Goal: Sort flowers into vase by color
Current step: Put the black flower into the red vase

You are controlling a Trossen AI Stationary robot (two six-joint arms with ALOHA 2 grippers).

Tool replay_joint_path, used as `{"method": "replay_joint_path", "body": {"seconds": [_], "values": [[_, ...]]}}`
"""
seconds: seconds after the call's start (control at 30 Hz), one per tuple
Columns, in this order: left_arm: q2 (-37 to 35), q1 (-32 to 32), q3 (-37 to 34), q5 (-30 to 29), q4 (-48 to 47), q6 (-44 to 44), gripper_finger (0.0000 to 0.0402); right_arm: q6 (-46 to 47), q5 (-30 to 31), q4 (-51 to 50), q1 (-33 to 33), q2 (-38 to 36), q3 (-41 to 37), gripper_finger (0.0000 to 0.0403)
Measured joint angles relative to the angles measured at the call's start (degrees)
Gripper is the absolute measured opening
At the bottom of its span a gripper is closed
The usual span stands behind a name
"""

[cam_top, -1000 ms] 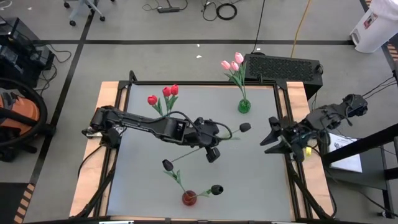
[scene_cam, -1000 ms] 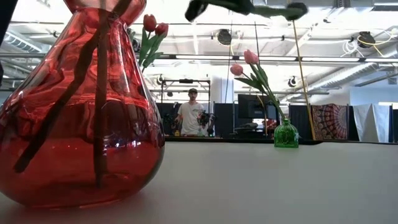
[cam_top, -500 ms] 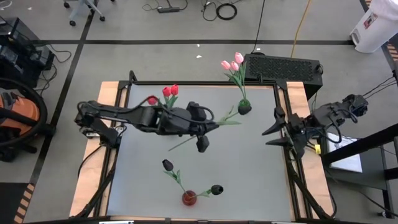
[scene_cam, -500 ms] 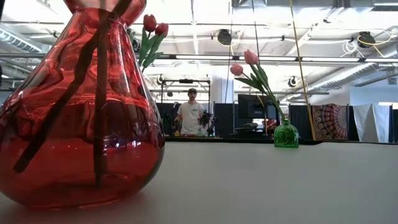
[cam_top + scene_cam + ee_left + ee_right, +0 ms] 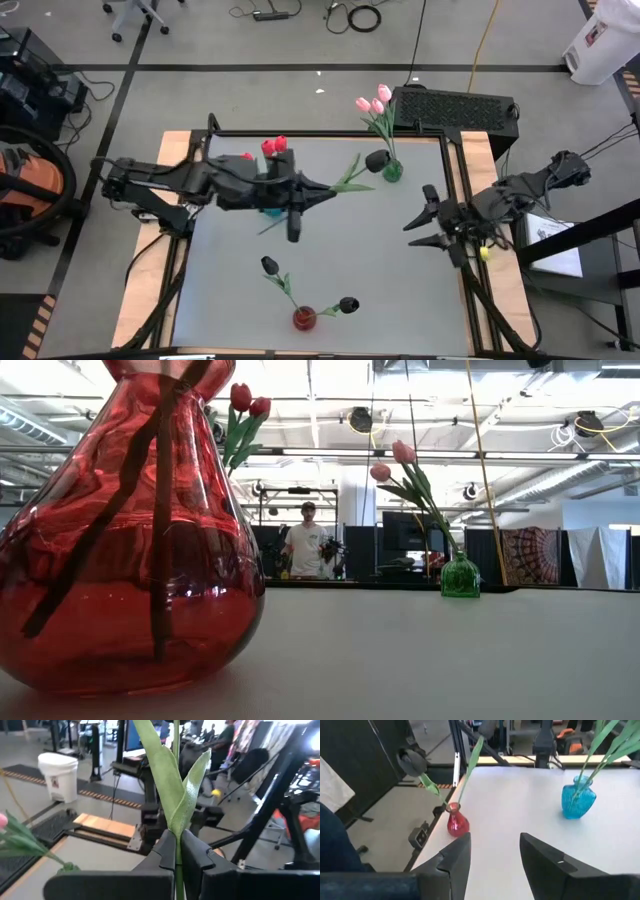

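Observation:
My left gripper [image 5: 304,198] is over the middle of the table, shut on a black tulip [image 5: 377,160] whose head is beside the green vase [image 5: 392,172] that holds pink tulips [image 5: 371,101]. The red tulips [image 5: 271,148] rise just beyond my left arm, which covers their blue vase in the high view; the right wrist view shows the blue vase [image 5: 578,800]. Near the table's near edge, a red vase [image 5: 303,318] holds two black tulips [image 5: 268,264] by their stems. My right gripper [image 5: 424,228] hovers open by the table's right edge. My left gripper pinches the black tulip's thin green stem [image 5: 176,856] between its two fingers, just below the leaves [image 5: 172,795]. The fingers lie across the stem. The tulip is lifted clear of the table, slanting, with its head toward the far right and its stem end [image 5: 262,231] toward the near left.
Bare grey tabletop [image 5: 400,290] lies between the vases. Wooden rails and a black frame [image 5: 455,160] border the table. A keyboard-like black box [image 5: 455,108] sits beyond the far edge. In the low view the red vase [image 5: 130,560] fills the left, and a person [image 5: 305,550] stands far behind.
My left gripper has carried the black tulip up and toward the table's far left. The tulip's head has swung from mid-table to beside the green vase, and it has left the low view's top. My right gripper has shifted a little toward the table's middle, staying open.

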Motion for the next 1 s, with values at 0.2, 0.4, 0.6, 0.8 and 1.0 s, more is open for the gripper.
{"method": "replay_joint_path", "body": {"seconds": [0.2,0.4,0.6,0.8,1.0], "values": [[-3.1,-2.8,0.0,0.0,0.4,1.9,0.0008,0.0,-0.1,1.5,0.0,5.2,0.0,0.0162],[-5.6,-6.9,0.0,-5.7,0.7,5.5,0.0008,3.6,0.2,5.7,0.0,9.6,0.0,0.0162],[-8.3,-11.1,0.0,-15.5,0.8,8.6,0.0008,7.3,0.4,7.8,0.0,13.0,0.0,0.0162],[-10.2,-15.1,0.0,-24.0,0.6,11.7,0.0008,3.8,0.4,8.7,0.0,15.3,0.0,0.0162],[-12.3,-20.1,0.0,-33.2,0.2,14.5,0.0008,2.1,0.4,10.0,0.0,16.9,0.0,0.0162]]}}
